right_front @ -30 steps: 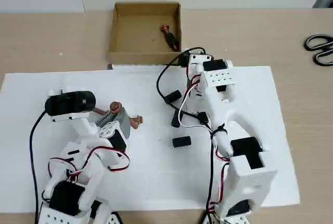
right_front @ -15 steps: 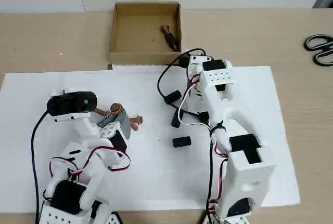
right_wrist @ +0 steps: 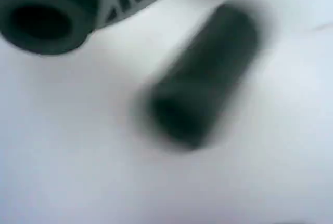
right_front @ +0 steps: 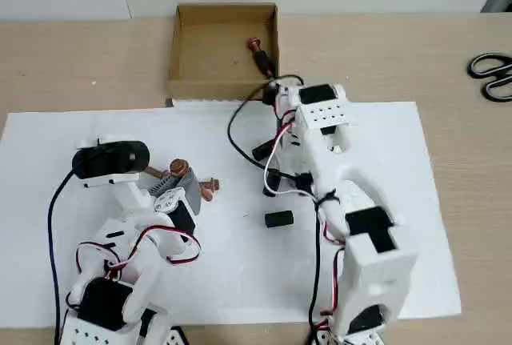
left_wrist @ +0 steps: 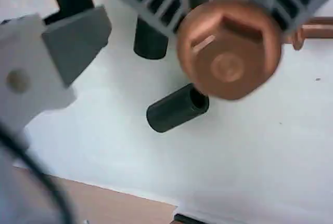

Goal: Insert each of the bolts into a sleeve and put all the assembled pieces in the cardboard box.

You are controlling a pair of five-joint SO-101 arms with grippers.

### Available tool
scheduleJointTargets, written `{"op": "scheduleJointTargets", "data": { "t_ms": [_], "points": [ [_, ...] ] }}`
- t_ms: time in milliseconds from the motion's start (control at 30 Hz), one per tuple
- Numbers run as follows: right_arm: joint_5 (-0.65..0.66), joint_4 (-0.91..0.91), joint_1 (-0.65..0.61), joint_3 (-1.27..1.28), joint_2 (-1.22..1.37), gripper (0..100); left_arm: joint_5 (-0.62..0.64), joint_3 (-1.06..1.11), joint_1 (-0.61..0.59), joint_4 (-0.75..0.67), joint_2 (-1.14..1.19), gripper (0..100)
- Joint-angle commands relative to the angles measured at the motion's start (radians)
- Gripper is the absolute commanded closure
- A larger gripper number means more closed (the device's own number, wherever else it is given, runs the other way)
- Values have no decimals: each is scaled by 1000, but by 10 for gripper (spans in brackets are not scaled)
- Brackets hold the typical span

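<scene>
My left gripper [right_front: 179, 174] is shut on a copper bolt [right_front: 178, 166], raised over the white paper; its hexagonal head [left_wrist: 229, 50] faces the left wrist camera between the ribbed grey jaws. A second bolt [right_front: 210, 187] lies on the paper beside it. My right gripper [right_front: 270, 178] is near the paper's middle, shut on a black sleeve [right_wrist: 41, 21]. Another sleeve [right_wrist: 203, 99] lies just beyond it. Loose sleeves rest on the paper [right_front: 279, 218] [right_front: 262, 151]. The cardboard box [right_front: 184, 49] at the back holds one assembled piece [right_front: 260, 55].
The white paper [right_front: 96, 129] covers the table's front half. Scissors [right_front: 492, 73] lie at the far right on bare wood. Black and white cables [right_front: 240, 133] loop from the right arm over the paper near the box's front edge.
The right arm's wrist has swung left and toward the box, and its cable loop shifted with it. The left arm holds still with its bolt.
</scene>
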Motion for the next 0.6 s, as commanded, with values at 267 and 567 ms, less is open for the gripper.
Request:
{"op": "scheduleJointTargets", "data": {
  "t_ms": [267,567],
  "points": [
    [-95,159,-41,-81,-320,996,-40,-13,-8,-34,-9,995],
    [-158,163,-61,-46,-619,996,-40,-64,-8,-77,-5,995]
  ]
}}
